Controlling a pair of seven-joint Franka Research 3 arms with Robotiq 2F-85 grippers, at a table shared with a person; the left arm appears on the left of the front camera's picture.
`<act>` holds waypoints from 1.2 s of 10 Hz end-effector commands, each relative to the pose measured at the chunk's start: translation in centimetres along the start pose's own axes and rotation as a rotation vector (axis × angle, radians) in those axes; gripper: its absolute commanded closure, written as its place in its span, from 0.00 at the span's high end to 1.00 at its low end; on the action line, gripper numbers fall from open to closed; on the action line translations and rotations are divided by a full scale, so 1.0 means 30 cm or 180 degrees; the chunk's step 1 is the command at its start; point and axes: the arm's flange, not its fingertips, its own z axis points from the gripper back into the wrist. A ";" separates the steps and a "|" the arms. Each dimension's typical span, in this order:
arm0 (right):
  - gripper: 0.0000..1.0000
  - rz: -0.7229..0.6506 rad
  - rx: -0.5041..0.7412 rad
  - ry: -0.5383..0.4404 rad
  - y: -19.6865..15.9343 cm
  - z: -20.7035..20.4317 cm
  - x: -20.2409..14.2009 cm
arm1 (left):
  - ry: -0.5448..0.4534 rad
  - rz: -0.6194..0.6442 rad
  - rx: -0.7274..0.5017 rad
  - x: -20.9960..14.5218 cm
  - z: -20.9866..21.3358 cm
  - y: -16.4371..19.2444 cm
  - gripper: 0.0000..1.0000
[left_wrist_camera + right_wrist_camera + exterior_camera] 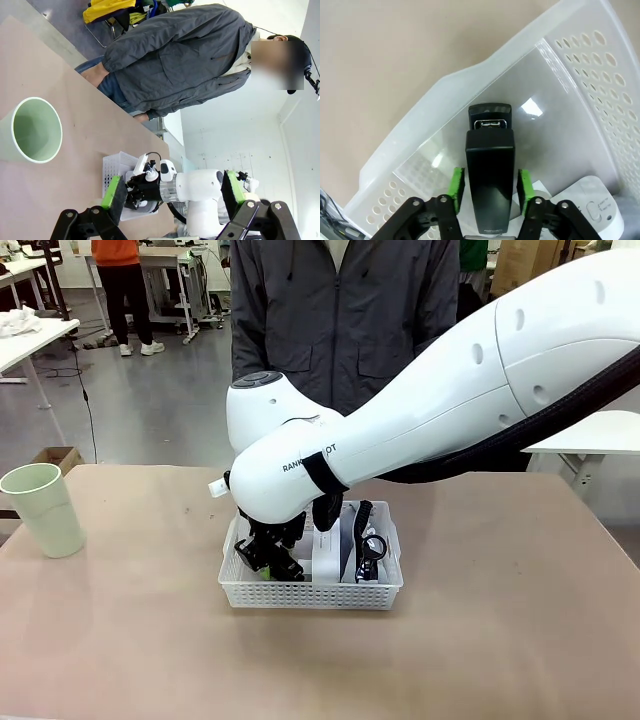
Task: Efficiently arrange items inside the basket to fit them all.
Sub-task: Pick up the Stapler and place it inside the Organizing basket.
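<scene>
Nearly there I reckon: black stapler [489, 165] lies in the basket [310, 596] at its left end, my right hand [490, 192] slightly apart around it, not pinching. To its right sit the white box [327, 550] and grey pouch [366, 540]. The green cup [40, 510] is out on the surface, well left. My left hand [172, 195] is wide apart, empty.
</scene>
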 end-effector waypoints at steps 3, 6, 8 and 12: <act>1.00 0.0042 0.0102 0.0025 -0.016 0.012 0.003 | -0.0012 -0.0050 -0.0058 -0.001 0.002 -0.003 1.00; 1.00 0.0194 0.0180 -0.0255 -0.072 0.160 -0.113 | -0.0012 -0.0050 -0.0058 -0.001 0.002 -0.003 1.00; 1.00 0.0152 0.0347 -0.0377 -0.178 0.379 -0.319 | -0.0012 -0.0050 -0.0058 -0.001 0.002 -0.003 1.00; 1.00 -0.0242 0.1276 -0.0919 -0.440 0.532 -0.804 | -0.0012 -0.0050 -0.0058 -0.001 0.002 -0.003 1.00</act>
